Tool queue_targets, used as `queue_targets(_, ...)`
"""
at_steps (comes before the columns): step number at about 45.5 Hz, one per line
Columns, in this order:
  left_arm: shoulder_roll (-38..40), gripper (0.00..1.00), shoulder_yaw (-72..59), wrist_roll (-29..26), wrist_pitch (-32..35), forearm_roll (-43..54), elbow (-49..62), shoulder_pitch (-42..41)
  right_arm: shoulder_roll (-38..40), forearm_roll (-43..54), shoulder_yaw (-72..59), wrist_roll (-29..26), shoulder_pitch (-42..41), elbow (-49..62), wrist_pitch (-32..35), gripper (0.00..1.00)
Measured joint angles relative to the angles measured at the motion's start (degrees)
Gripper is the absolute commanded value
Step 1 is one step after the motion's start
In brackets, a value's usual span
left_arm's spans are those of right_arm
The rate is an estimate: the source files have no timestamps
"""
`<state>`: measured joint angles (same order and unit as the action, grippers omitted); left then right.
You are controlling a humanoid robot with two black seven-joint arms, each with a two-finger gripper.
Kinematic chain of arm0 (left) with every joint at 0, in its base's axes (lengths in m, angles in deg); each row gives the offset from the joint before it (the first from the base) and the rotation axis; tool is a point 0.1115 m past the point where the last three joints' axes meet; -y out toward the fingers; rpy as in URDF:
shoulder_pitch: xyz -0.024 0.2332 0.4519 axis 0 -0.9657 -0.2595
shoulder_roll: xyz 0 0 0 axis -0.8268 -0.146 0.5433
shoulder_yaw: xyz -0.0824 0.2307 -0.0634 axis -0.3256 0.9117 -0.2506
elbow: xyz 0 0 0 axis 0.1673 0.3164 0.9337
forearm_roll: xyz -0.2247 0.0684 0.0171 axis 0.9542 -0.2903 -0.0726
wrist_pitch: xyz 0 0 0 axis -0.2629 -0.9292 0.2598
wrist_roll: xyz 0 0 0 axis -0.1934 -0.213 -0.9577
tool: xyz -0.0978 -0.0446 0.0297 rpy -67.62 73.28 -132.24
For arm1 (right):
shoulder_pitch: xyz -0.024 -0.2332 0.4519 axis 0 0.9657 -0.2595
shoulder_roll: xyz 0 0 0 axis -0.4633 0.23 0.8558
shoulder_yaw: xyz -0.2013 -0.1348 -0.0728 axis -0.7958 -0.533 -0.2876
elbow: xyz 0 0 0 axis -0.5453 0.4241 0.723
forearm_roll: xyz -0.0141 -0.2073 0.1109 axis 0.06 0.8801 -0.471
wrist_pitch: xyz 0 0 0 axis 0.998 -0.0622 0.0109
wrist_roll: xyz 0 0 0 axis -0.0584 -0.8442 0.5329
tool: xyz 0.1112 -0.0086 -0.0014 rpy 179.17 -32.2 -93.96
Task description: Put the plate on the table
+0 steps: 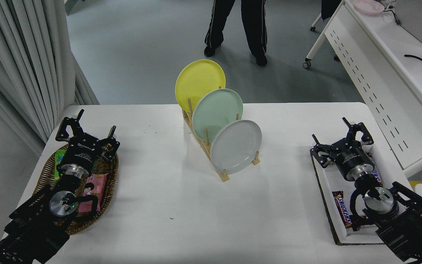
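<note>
The light grey-white plate (236, 146) stands on edge in the front slot of a wooden rack (211, 154) at the middle of the white table (167, 220). A mint green plate (216, 112) and a yellow plate (199, 85) stand behind it in the same rack. My right gripper (337, 137) is open and empty, above a white tray at the table's right side, well to the right of the rack. My left gripper (86, 128) is open and empty, parked over a wicker basket at the left.
A wicker basket (108, 190) with snack packs sits at the left edge. A white tray (328, 205) with chocolate bars (343, 214) sits at the right edge. A person's legs (236, 25) stand beyond the table. A white perforated-panel desk (379, 73) stands at the right.
</note>
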<state>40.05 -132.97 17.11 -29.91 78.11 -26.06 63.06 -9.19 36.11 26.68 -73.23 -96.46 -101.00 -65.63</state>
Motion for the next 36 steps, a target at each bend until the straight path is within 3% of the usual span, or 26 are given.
queue_targets(36,0.05,1.00,-0.01,0.00,0.00,0.04,-0.01,0.00,-0.46,0.04,-0.15,0.00,-1.62,-0.18,-1.71,1.00)
